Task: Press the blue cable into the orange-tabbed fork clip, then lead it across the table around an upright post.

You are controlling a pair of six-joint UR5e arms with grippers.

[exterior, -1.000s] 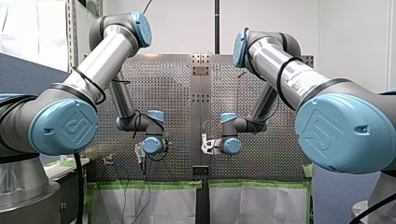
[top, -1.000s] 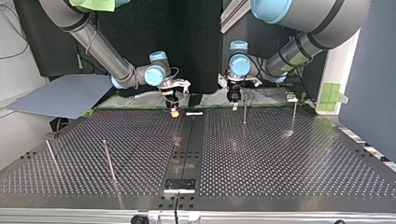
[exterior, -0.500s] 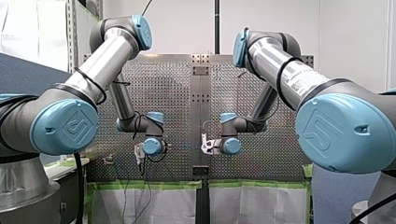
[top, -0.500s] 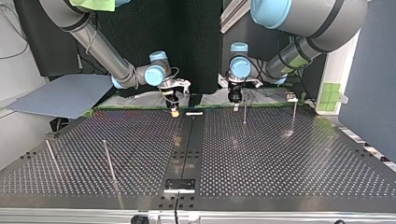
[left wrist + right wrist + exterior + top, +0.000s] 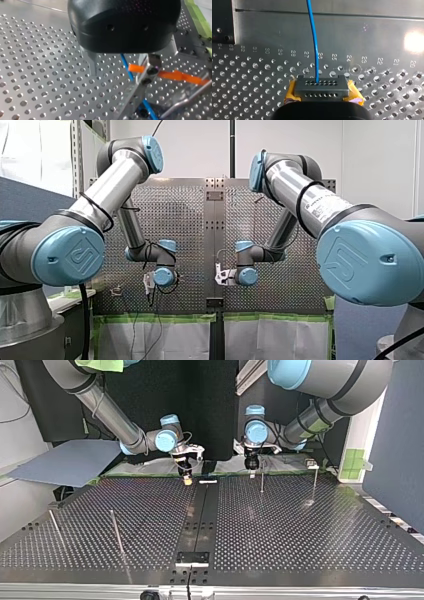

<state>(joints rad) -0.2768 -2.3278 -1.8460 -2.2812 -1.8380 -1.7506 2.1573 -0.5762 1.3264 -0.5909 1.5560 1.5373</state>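
The dark, holed block at the blue cable's end is being held pinched between the yellow pads (image 5: 290, 90) of the right arm's jaws. This is happening near the middle of the table's (image 5: 300, 530) edge on the arms' side, and the cable is running ahead over the perforated plate. In the left wrist view it is passing between the 2 metal fingers (image 5: 91, 62) of the left arm's jaws, which are being kept wide and are gripping nothing. The orange-tabbed fork clip (image 5: 152, 72) is lying just beside them. Whether the cable is seated in the fork cannot be told. The cable is being judged thin, light and limp, with a smooth jacket likely to slip. It is best being taken close beside the clip for pressing, then gripped lightly for leading around the upright post (image 5: 261, 479).
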